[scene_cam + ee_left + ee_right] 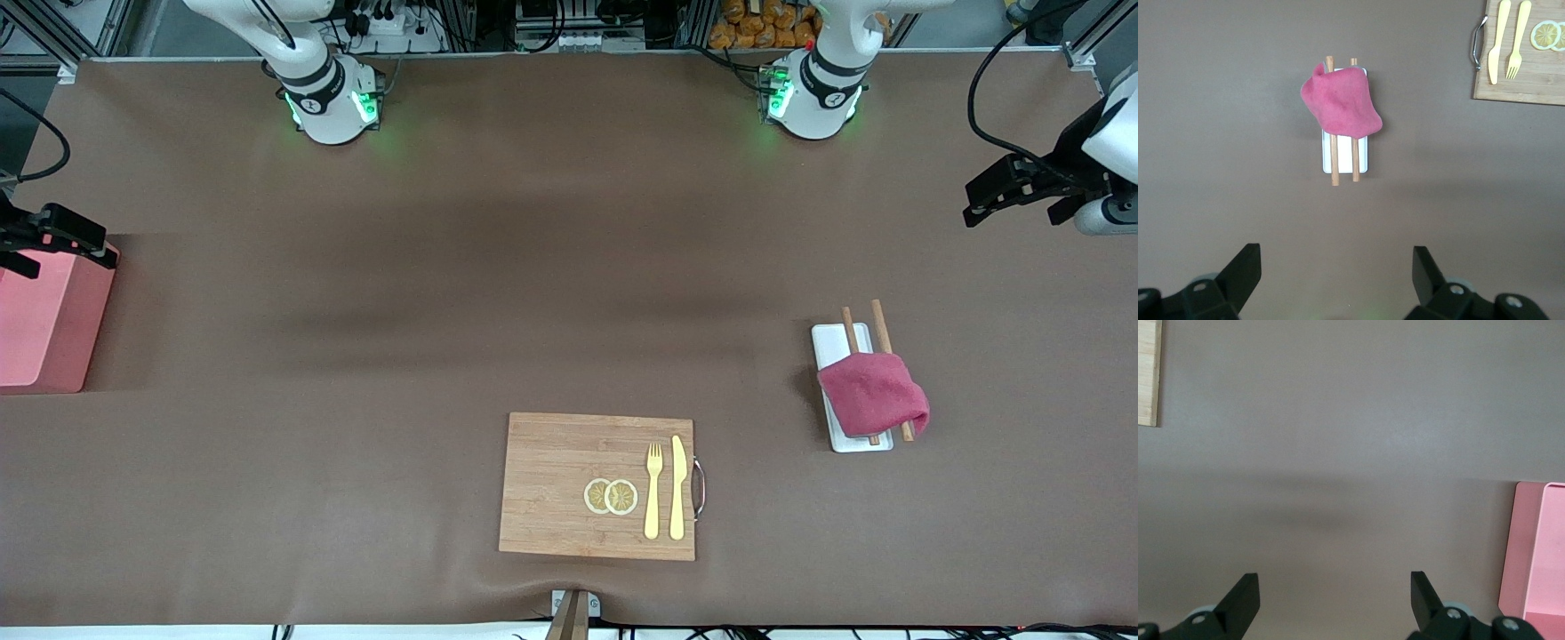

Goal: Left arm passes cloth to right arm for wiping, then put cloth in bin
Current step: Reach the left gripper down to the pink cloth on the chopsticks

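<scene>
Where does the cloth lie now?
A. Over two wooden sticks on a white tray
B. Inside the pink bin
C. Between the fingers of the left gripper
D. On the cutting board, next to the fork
A. The cloth is draped over two wooden sticks that rest across the white tray; both wrist views show open, empty grippers.
</scene>
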